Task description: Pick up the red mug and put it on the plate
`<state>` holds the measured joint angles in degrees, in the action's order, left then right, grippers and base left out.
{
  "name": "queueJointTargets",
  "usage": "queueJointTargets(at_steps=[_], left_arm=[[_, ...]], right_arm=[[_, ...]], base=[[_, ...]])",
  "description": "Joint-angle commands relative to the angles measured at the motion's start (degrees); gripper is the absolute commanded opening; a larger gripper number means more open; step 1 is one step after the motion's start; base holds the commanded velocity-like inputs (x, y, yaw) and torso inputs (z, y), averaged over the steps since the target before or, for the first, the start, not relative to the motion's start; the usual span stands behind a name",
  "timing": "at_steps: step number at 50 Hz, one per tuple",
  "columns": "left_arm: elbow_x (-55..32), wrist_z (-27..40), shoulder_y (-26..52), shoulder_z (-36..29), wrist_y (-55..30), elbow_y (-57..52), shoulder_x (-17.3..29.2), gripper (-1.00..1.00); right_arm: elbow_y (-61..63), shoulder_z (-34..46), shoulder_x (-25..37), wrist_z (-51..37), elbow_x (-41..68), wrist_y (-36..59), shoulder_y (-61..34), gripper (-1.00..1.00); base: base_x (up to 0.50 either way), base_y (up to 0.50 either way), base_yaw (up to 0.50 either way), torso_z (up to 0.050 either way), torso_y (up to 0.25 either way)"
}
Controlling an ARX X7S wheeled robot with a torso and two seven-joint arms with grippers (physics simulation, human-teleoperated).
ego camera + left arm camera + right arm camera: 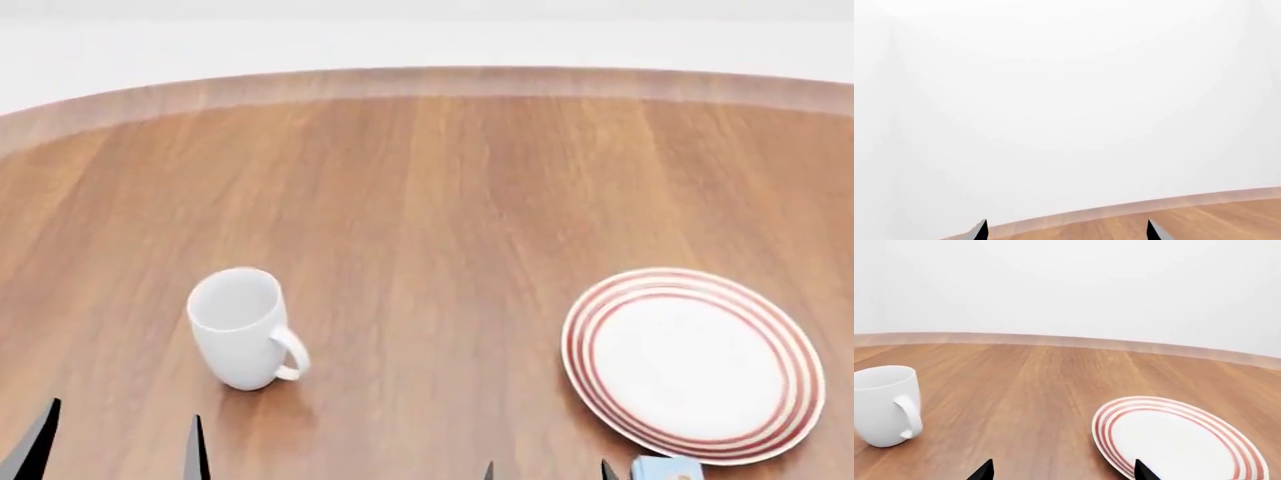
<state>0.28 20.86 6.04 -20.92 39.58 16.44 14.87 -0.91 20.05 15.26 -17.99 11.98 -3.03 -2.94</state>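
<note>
The red mug is not in any view. The plate, white with red rings, lies on the wooden table at the right; it also shows in the right wrist view. My left gripper is open and empty at the near left, just in front of a plain white mug. In the left wrist view its gripper looks over the table edge at a white wall. My right gripper is open and empty at the near edge, just left of the plate; in the right wrist view only its tips show.
The white mug also shows in the right wrist view, handle toward the plate. A small blue object peeks in at the near edge by the plate. The round wooden table stretches away to a white wall.
</note>
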Motion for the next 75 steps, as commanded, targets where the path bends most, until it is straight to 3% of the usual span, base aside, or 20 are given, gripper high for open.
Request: queueJointTargets(at_steps=[1,50,60,75], left_arm=[[-0.1,0.1,0.1,-0.3,0.0,0.0,0.1,1.0],[-0.5,1.0,0.2,-1.1,-0.3,-0.1,0.7,1.0],[-0.7,1.2,0.2,-1.2,-0.3,-0.2,0.7,1.0],[-1.5,0.7,0.4,-1.8,-0.1,0.0,1.0,1.0]], right_arm=[[0.0,0.2,0.1,-0.2,0.2,-0.1,0.0,1.0],[0.1,1.2,0.8,-1.0,0.6,0.0,-0.2,1.0],[1.1,2.8,1.2,-2.0,-1.2,3.8,-0.5,1.0],[28.0,3.2,8.1,-5.4,-0.5,16.8,7.7,1.0]], base=[[0.14,0.0,0.0,0.0,0.0],[0.12,0.0,0.0,0.0,0.0],[0.0,0.0,0.0,0.0,0.0],[0.0,0.0,0.0,0.0,0.0]])
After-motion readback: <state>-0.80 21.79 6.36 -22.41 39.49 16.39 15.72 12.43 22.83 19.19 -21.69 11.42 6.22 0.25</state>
